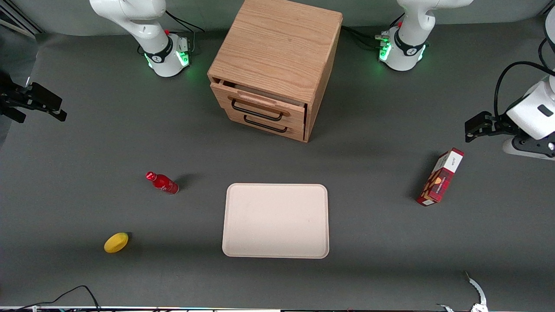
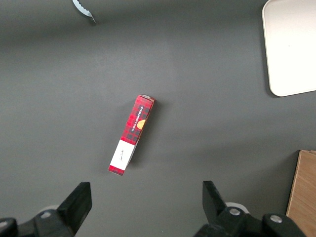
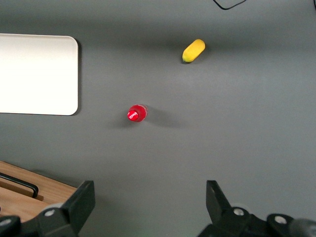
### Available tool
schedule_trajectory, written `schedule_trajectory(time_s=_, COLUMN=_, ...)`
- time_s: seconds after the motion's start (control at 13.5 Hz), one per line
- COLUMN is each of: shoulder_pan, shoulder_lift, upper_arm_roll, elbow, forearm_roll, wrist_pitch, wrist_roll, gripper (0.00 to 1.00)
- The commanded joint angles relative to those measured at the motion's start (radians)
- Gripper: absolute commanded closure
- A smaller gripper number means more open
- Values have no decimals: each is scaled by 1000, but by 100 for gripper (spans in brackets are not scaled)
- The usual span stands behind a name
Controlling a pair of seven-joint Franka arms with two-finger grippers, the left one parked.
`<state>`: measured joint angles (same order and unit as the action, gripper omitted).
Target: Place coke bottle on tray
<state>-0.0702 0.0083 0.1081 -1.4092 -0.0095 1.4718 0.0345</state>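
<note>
On the table beside the bare tray (image 1: 275, 221) stands the coke bottle (image 1: 162, 182), pincer (image 3: 148, 207) agape above.

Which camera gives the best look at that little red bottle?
The front view: the coke bottle shows its whole side. The right wrist view sees mostly its cap from above the open gripper. The left wrist view misses it.

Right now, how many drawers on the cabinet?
2, stacked on the cabinet front: top drawer slightly open, lower drawer shut. Gripper open above the working arm's end of the table.
</note>
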Motion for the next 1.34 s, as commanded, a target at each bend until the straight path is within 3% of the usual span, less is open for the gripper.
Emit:
schedule_trajectory(time_s=0.0, shoulder_pan=-9, shoulder_lift=27, upper_arm_roll=10, elbow=36, forearm_roll=16, wrist_pitch=-31, wrist_roll=24, gripper=0)
schedule_trajectory(time_s=0.52, shoulder_pan=-11, shoulder_lift=111, upper_arm_roll=7, elbow=10, forearm_roll=63, wrist_pitch=8, wrist_roll=59, gripper=0)
schedule_trajectory(time_s=1.26, shoulder_pan=3, shoulder_lift=65, upper_arm_roll=64, elbow=-318, forearm_roll=65, wrist_pitch=309, wrist_roll=153, gripper=0)
